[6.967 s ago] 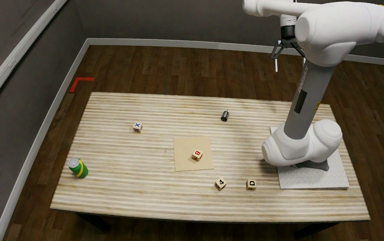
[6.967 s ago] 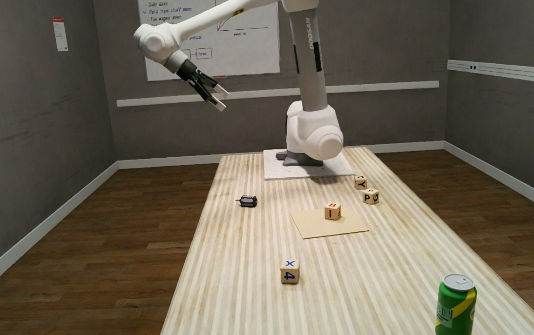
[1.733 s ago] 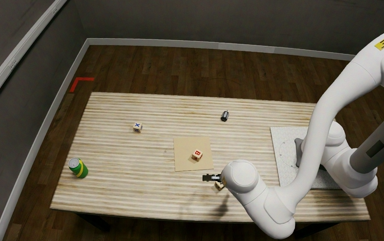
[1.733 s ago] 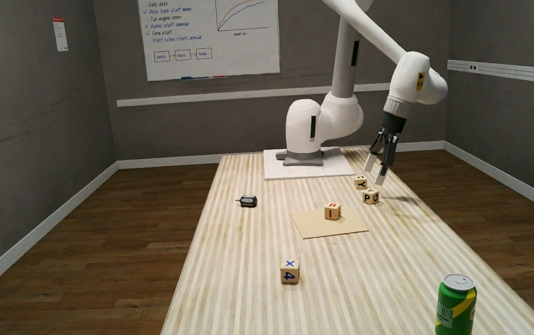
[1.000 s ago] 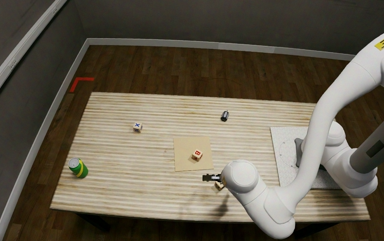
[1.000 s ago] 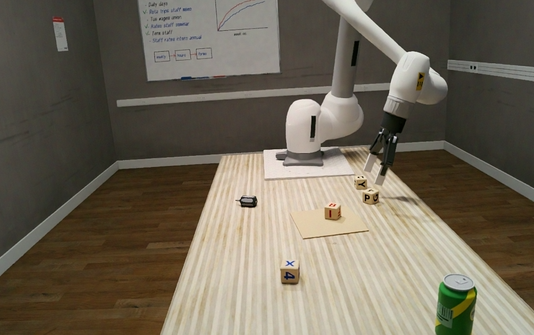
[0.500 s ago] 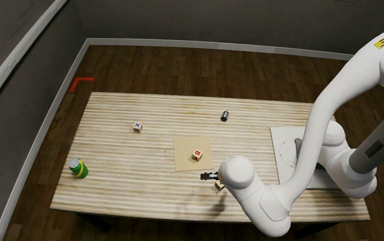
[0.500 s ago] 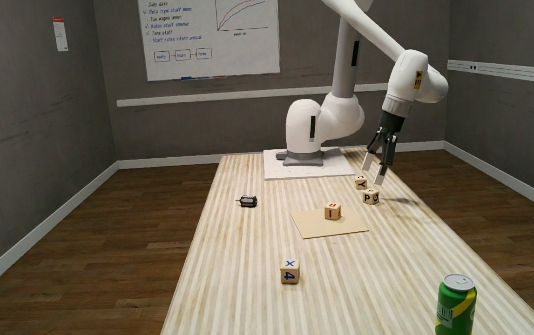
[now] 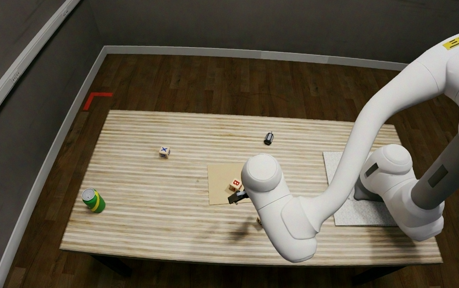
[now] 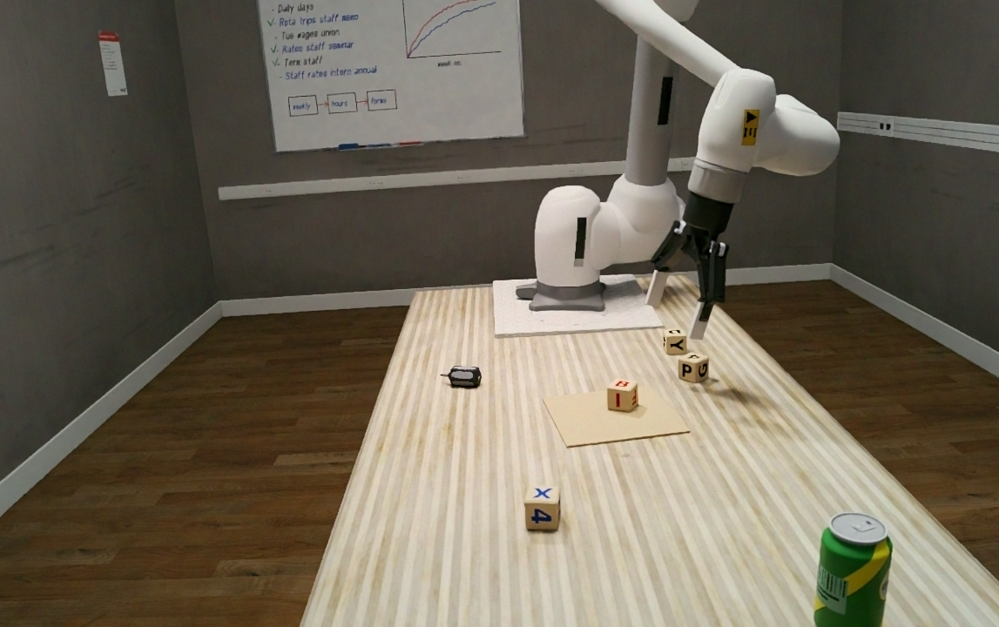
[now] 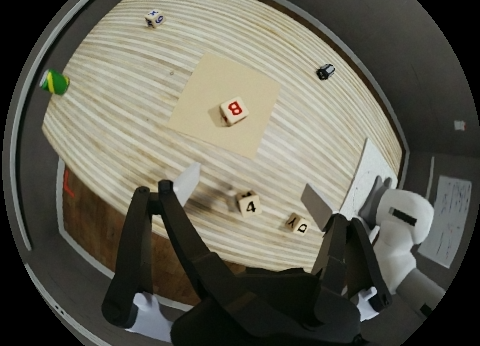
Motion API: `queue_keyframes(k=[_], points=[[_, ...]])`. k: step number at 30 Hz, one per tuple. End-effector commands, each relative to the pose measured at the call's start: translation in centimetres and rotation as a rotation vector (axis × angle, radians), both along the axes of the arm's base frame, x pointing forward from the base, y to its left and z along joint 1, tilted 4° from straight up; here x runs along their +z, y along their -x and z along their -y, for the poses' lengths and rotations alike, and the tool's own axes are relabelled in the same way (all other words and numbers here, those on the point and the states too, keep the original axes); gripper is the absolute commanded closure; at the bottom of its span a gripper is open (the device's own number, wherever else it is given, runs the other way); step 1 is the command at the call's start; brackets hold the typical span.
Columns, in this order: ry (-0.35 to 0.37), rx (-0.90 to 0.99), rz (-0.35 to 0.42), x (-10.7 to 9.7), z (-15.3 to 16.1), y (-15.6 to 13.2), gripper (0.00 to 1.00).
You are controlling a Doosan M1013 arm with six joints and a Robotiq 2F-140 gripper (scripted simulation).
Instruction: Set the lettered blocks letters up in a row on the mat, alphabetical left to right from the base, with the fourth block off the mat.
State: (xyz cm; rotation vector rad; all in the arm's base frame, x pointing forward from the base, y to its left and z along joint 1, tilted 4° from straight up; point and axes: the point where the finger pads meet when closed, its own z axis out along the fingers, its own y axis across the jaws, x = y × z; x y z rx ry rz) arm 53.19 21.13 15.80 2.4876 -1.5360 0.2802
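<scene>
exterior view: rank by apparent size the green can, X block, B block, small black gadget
1. Green can, though it is nearest the camera, which inflates it.
2. X block.
3. B block, likely the X block's real size, only farther off.
4. Small black gadget, close to the B block in looks; unsure.

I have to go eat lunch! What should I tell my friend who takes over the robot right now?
Gripper: open, empty, hanging above the table.
On the mat: only the B block, B on top.
Off the mat: the X block, far away. Near the gripper are the block with 4 on top and a block whose top letter looks like D, hard to read.
Left: bring the two lettered blocks onto the mat in an alphabetical row. The 4 stays off.
</scene>
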Motion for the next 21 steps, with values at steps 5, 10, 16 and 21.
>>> queue_keyframes(k=[5, 10, 16, 21], points=[[-0.044, 0.195, -0.093, 2.9, 3.4, -3.1, 0.0], [-0.067, 0.297, -0.127, 4.4, 5.2, -4.5, 0.0], [-0.107, 0.466, -0.17, 6.9, 8.5, -6.6, 0.0], [-0.121, 0.527, -0.182, 7.8, 9.6, -7.3, 0.0]])
